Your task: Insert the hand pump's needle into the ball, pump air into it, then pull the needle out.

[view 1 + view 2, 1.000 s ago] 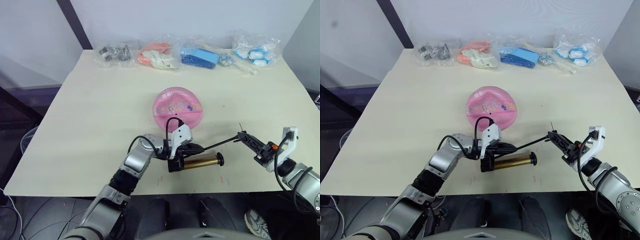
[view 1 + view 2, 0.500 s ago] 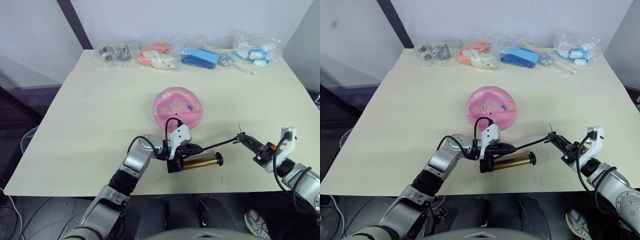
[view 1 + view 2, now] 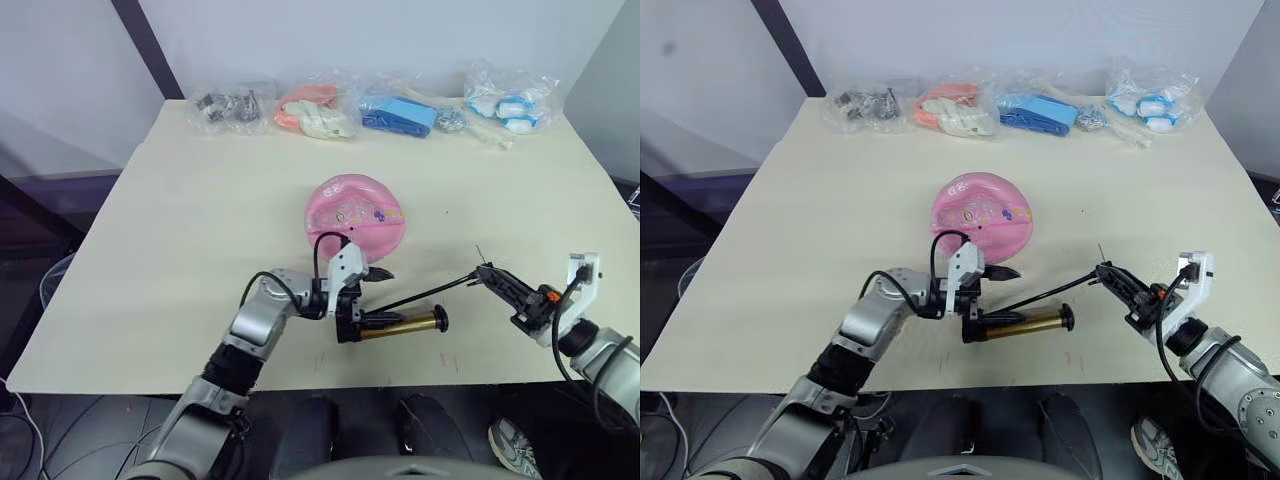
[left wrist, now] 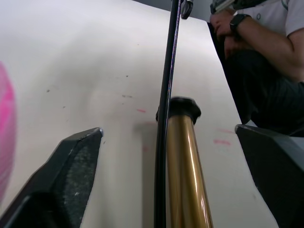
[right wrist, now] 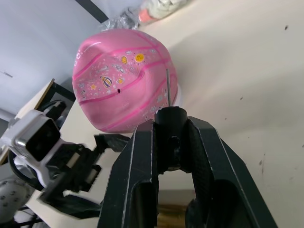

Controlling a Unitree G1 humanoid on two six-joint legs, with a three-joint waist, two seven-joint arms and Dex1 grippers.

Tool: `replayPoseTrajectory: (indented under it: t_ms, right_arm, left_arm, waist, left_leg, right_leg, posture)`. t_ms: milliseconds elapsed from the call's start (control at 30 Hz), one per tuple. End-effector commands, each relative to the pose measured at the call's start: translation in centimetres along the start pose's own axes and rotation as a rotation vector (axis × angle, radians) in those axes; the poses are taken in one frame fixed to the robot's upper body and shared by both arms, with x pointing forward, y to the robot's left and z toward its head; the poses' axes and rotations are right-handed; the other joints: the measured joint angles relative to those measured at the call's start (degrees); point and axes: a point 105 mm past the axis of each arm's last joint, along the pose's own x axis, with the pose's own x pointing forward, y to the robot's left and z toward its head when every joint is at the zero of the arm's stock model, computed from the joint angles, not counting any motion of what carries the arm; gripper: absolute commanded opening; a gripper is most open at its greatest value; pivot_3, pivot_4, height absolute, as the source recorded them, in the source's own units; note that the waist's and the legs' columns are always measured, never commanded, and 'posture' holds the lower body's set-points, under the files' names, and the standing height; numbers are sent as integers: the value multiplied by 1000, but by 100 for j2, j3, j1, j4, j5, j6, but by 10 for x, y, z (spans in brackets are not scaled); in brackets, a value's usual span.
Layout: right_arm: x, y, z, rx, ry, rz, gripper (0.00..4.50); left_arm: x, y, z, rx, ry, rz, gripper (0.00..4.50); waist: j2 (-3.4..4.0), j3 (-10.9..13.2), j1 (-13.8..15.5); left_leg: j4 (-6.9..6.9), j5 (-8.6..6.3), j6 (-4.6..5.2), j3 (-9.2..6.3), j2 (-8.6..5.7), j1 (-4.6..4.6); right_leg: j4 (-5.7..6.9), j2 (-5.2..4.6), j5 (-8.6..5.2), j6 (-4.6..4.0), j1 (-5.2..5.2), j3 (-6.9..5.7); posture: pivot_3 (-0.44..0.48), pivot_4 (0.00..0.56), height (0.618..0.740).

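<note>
The left pincer (image 3: 372, 296) reaches in low from 7 o'clock, its fingers spread wide above the pump (image 3: 400, 324), which lies on the bench (image 3: 180, 230) just 6 o'clock of the ball (image 3: 356, 216). The right pincer (image 3: 492, 277), coming in from 4 o'clock, is clamped on the hose's black fitting with the needle (image 5: 167, 88) standing upright, apart from the ball.

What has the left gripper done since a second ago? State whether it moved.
Yes. The left gripper has let go of the hand pump, opened, and risen slightly; the pump stays put on the table.
</note>
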Motion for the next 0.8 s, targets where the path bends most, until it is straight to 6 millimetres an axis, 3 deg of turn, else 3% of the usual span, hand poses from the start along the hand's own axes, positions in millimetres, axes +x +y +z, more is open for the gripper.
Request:
replayPoseTrajectory:
  t_ms: [33, 367, 500, 700, 800]
  right_arm:
    - [-4, 13, 9, -186, -7, 68, 395]
    - [-5, 25, 16, -553, -48, 167, 395]
    - [-3, 29, 19, -678, -70, 208, 395]
    - [0, 38, 20, -805, -106, 283, 395]
    - [1, 47, 18, -825, -119, 331, 395]
  left_arm:
    - [-18, 4, 17, 98, -27, 71, 4458]
    - [-78, 17, 50, 132, -103, 311, 4458]
    - [-94, 33, 62, 129, -121, 410, 4458]
    - [-109, 59, 97, 159, -160, 517, 4458]
    - [-114, 73, 102, 155, -128, 561, 4458]
  waist:
    - [-1, 0, 2]
    - [-2, 2, 3]
    - [-4, 3, 10]
    - [-9, 6, 17]
    - [-9, 6, -5]
  left_leg:
    - [0, 0, 0, 0, 0, 0]
    - [0, 0, 0, -2, 3, 0]
    - [0, 0, 0, -1, 1, 1]
    - [1, 0, -1, -2, -2, 0]
    - [1, 1, -2, -2, -2, 1]
  right_leg:
    - [0, 0, 0, 0, 0, -1]
    - [-1, -1, 0, 0, 0, -2]
    - [-1, -1, 0, 0, 0, -3]
    - [-1, -1, 0, 1, 0, -5]
    - [0, 0, 0, 0, 0, -4]
  posture:
    - [0, 150, 740]
    - [0, 150, 740]
    - [0, 150, 740]
    - [0, 150, 740]
    - [0, 150, 740]
